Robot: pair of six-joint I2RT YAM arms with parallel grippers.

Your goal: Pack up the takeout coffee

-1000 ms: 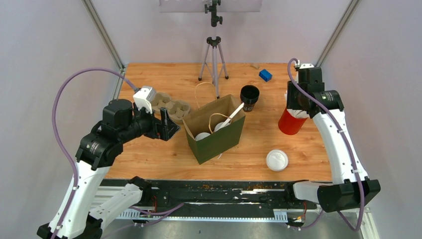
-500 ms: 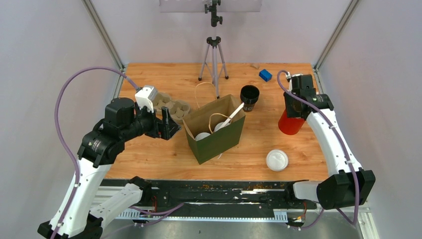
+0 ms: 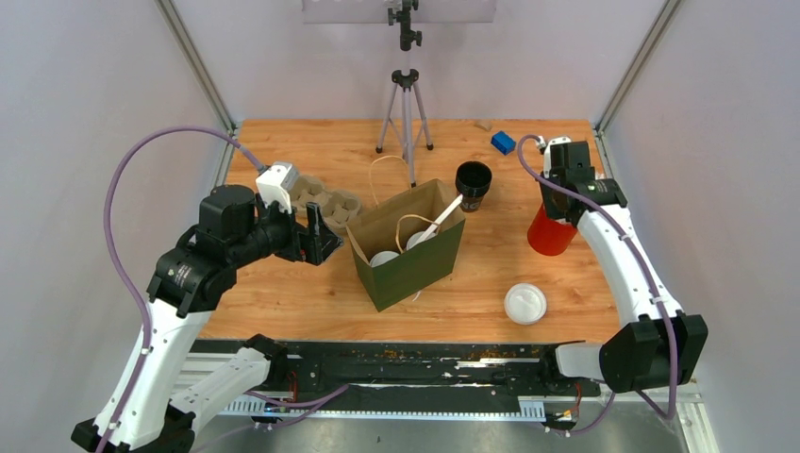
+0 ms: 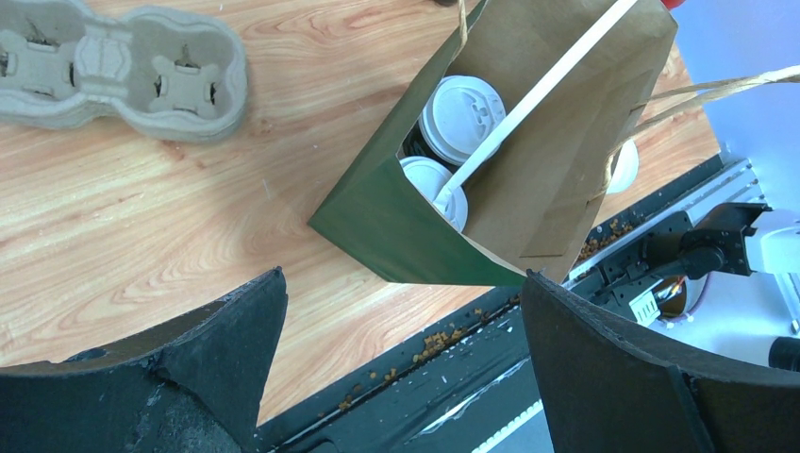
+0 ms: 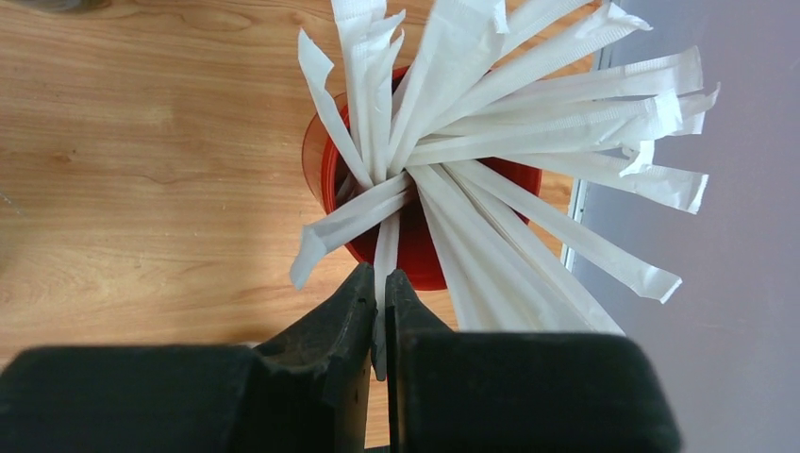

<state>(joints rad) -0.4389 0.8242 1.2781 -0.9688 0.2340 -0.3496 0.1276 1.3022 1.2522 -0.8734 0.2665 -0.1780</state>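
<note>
The takeout coffee, two dark cups with white lids (image 3: 384, 258) (image 3: 420, 238), stands inside the open green paper bag (image 3: 415, 269) mid-table, with a wrapped straw (image 3: 445, 213) leaning out of it. In the left wrist view both lids (image 4: 462, 111) (image 4: 426, 181) show in the bag (image 4: 396, 226). My left gripper (image 3: 316, 236) (image 4: 404, 288) hangs open just left of the bag, holding nothing. My right gripper (image 3: 558, 209) (image 5: 380, 283) is above the red cup (image 3: 548, 234) (image 5: 415, 250) of wrapped straws, shut on one straw (image 5: 385, 247).
A black stack of lidless cups (image 3: 473, 184) stands behind the bag. A loose white lid (image 3: 525, 303) lies at front right. A cardboard cup carrier (image 3: 323, 201) (image 4: 123, 71) sits left of the bag, with a tripod (image 3: 406, 104) and a blue block (image 3: 503, 142) at the back.
My right gripper has sunk a little over the red cup and closed its jaws on one straw. The left arm has barely shifted.
</note>
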